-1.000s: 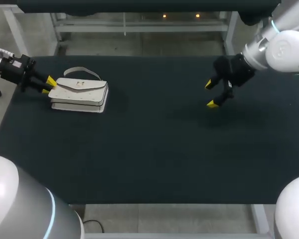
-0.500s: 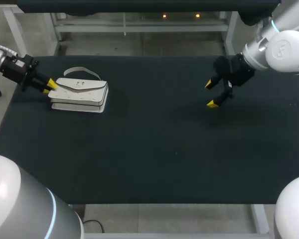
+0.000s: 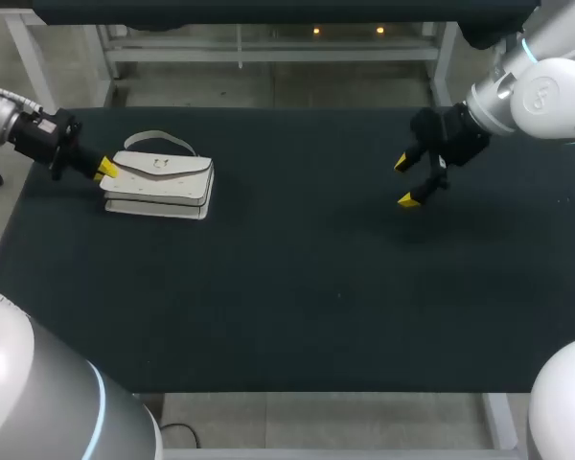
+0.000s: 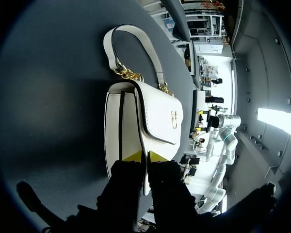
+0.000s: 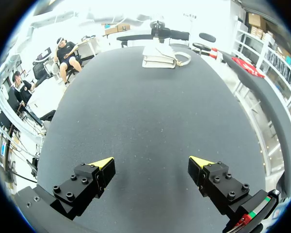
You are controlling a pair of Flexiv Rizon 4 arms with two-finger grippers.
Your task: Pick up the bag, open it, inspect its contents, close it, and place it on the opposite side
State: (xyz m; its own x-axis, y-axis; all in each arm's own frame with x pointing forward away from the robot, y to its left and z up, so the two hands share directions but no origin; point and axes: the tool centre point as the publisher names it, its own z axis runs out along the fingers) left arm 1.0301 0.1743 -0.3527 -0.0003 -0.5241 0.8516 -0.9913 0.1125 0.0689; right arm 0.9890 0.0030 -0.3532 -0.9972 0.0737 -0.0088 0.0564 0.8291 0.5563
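Clearly the white bag (image 3: 158, 182) lies flat at the left end of the dark worktop (image 3: 297, 287), its handle (image 3: 158, 139) toward the far edge. The left arm's fingers (image 4: 135, 156) stand almost together, pinching the flap (image 4: 160, 114) edge at the bag's left end. The right arm's fingers (image 3: 409, 199) hang wide apart above the worktop, holding nothing, well apart from the bag.

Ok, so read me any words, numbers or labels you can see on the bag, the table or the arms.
None can be read.
The white handbag: only a gold clasp emblem, no lettering.
The right arm: a faint mark on its joint, too blurred to read.
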